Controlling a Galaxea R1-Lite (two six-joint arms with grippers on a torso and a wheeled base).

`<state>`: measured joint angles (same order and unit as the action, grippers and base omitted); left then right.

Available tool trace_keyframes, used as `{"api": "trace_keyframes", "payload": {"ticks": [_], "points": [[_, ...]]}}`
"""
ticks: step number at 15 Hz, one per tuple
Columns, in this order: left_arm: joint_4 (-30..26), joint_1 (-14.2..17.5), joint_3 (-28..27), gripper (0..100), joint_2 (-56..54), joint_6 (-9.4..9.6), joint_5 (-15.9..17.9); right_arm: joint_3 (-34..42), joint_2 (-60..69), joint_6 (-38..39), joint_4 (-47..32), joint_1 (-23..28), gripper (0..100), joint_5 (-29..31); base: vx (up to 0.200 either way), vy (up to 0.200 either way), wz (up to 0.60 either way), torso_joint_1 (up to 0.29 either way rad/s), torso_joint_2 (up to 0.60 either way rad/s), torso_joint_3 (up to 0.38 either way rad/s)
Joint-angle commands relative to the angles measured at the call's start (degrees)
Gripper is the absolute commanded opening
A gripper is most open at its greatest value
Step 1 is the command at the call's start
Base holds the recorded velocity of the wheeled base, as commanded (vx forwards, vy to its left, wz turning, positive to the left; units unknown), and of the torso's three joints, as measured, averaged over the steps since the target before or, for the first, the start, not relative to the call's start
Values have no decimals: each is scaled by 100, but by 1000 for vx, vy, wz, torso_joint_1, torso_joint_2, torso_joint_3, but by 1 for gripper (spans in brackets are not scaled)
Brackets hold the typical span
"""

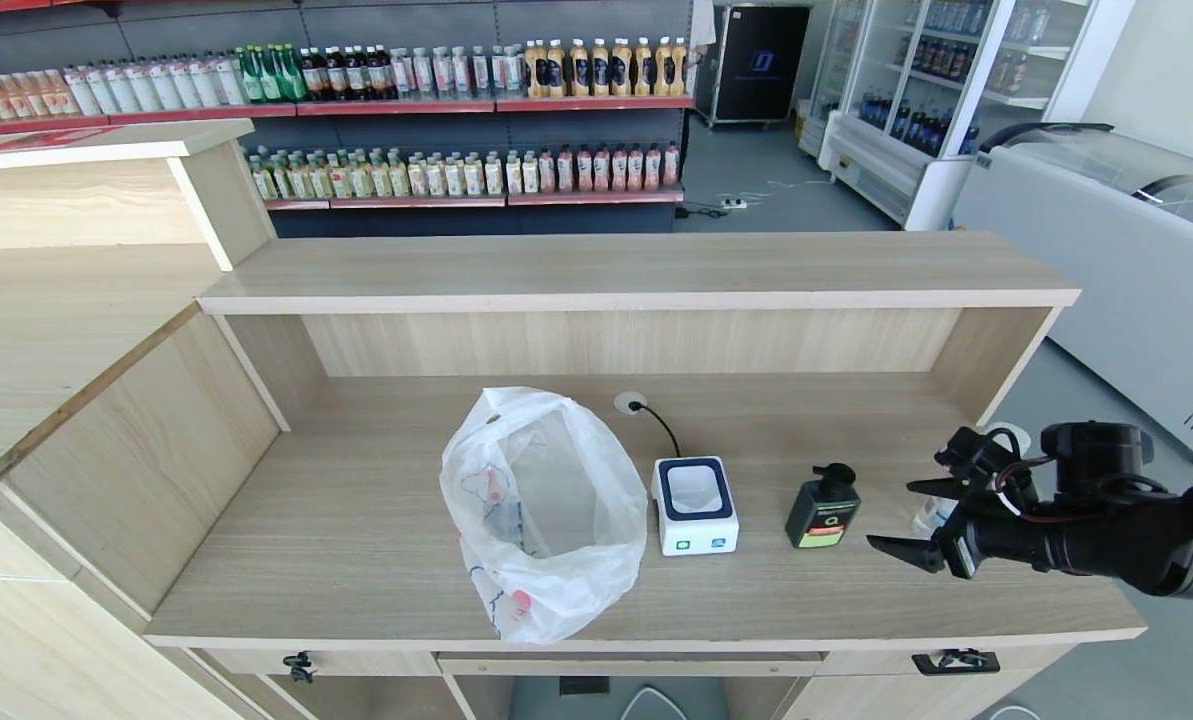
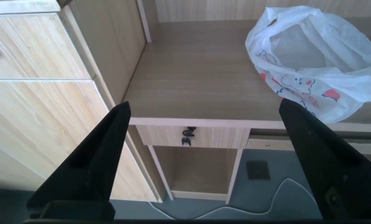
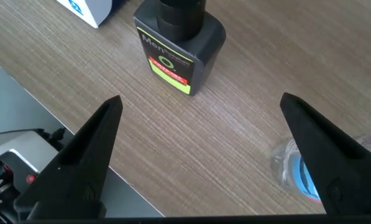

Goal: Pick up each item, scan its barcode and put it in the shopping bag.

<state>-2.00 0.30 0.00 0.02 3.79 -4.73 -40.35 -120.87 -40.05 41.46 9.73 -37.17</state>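
The pump bottle (image 1: pixel 822 510) stands upright on the counter (image 1: pixel 356 540), right of the head frame's centre. It is just beside the white scanner (image 1: pixel 695 505), and the open white bag (image 1: pixel 541 510) slumps at centre on the scanner's other side. The right pincer (image 1: pixel 893 516) hangs spread wide and empty at the frame's right, near the pump bottle but apart from it, with a clear bottle (image 3: pixel 288 165) standing by its fingers. The left pincer (image 2: pixel 205 107), also wide and holding nothing, hangs out in front of the counter's front edge, well apart from the bag.

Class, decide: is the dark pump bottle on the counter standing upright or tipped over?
Upright. The dark pump bottle stands on its base on the counter, pump head uppermost.
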Motion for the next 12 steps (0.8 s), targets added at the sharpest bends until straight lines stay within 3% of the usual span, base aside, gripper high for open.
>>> {"api": "trace_keyframes", "payload": {"ticks": [1,12], "points": [[-2,5,0,100,-2,-1,-2,-105,-227,-3,55,-85,100,-1,0,0,0,0,0,0],[-2,5,0,100,-2,-1,-2,-553,-807,32,205,-454,100,-106,0,0,0,0,0,0]]}}
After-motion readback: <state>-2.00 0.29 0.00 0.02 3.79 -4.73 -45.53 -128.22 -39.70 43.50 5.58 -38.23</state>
